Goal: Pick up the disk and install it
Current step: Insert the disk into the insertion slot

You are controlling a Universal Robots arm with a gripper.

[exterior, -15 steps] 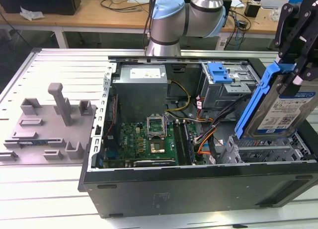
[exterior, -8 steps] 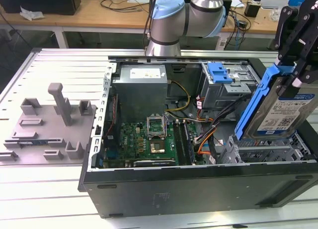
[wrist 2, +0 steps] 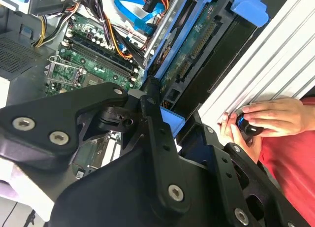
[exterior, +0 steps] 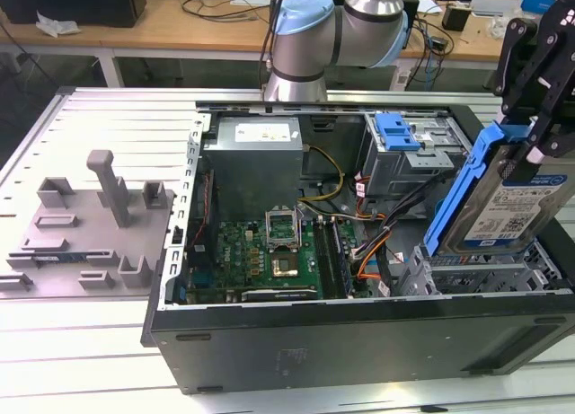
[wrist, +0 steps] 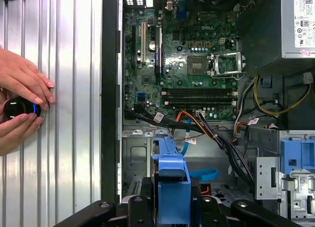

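**A:** One gripper on the arm. State?

**B:** Clenched on the disk. It clamps the blue frame at the disk's upper end.

**A:** Location of the disk?

**B:** At the exterior view's right, inside the open computer case, above the drive cage. The disk is tilted, label side towards the exterior camera, lower end down at the cage. That end is possibly touching the cage, but I cannot confirm it from here.

**A:** Other components inside the case?

**B:** The motherboard lies flat on the case floor, with the power supply beyond it. A blue latch sits on the bay behind the cage.

**A:** Outside the case?

**B:** A grey fixture plate lies on the ribbed table at the exterior view's left, well apart from the disk. In the first wrist view, a person's hands hold a black knob on the table beside the case.
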